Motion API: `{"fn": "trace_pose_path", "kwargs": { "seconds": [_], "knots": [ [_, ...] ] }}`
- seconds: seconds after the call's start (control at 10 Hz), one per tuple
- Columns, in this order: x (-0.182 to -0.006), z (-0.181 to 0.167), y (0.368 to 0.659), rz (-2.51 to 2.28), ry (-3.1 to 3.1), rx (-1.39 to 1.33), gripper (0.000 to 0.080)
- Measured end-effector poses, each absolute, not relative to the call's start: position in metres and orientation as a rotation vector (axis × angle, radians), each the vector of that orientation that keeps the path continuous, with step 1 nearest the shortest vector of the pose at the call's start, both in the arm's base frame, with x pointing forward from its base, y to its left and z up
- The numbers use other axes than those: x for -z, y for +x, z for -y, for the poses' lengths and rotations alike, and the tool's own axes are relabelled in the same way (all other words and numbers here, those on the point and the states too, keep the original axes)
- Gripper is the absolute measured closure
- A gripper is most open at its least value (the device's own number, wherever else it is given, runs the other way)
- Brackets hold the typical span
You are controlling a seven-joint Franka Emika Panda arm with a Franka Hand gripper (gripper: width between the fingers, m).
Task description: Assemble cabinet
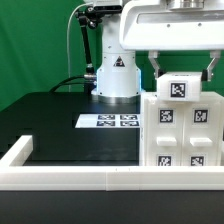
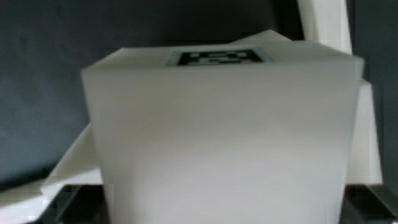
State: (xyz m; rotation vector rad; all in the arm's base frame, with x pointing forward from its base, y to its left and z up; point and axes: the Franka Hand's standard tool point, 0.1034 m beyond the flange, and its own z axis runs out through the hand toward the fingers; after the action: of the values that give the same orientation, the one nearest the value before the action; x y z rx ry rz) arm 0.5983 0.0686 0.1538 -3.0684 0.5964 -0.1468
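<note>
My gripper (image 1: 181, 68) hangs right over the cabinet (image 1: 180, 125); it grips the top block; next I think: seat the top block (image 1: 179, 88).

My exterior view is evenly lit from above, whites near clipping on the cabinet (image 1: 180, 125) (tags stay legible), black table (image 1: 60, 115) matte, shadows faint. My wrist view is dimmer, soft-focused, the top block close and blurred, greyish.

One cabinet (image 1: 184, 128), one marker board (image 1: 108, 121), one border rail (image 1: 60, 178), one gripper (image 1: 182, 72).
</note>
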Motion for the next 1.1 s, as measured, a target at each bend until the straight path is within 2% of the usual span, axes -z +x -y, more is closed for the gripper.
{"fn": "trace_pose_path", "kwargs": {
  "seconds": [0.8,1.1],
  "knots": [
    [-0.155,-0.095,0.594,-1.797,-2.445,0.125,0.0236],
    [-0.155,-0.103,0.596,-2.021,-2.211,0.102,0.0236]
  ]
}}
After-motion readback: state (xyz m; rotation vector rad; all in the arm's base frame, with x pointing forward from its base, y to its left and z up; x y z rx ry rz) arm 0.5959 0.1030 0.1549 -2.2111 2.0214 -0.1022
